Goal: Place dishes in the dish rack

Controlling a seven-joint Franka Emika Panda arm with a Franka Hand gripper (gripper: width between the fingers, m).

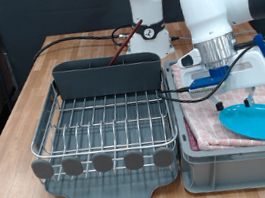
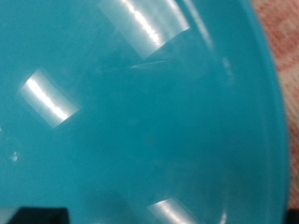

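The round light-blue plate (image 1: 262,120) lies on the pink checkered cloth in the grey bin, at the exterior view's right. It fills the wrist view (image 2: 140,121), seen very close. My gripper (image 1: 235,95) hangs just over the bin, beside the plate's rim; its dark fingertips are visible in the exterior view. The silver wire dish rack (image 1: 105,118) stands on its dark tray to the left with nothing on its grid. A reddish-brown wooden spoon (image 1: 118,49) sticks up out of the grey caddy (image 1: 107,76) at the rack's far side. The white mug is out of view.
The grey bin (image 1: 240,168) lined with pink checkered cloth (image 1: 216,116) sits right against the rack. Cables (image 1: 82,38) run across the wooden table behind the rack. The robot's white base (image 1: 145,16) stands at the back.
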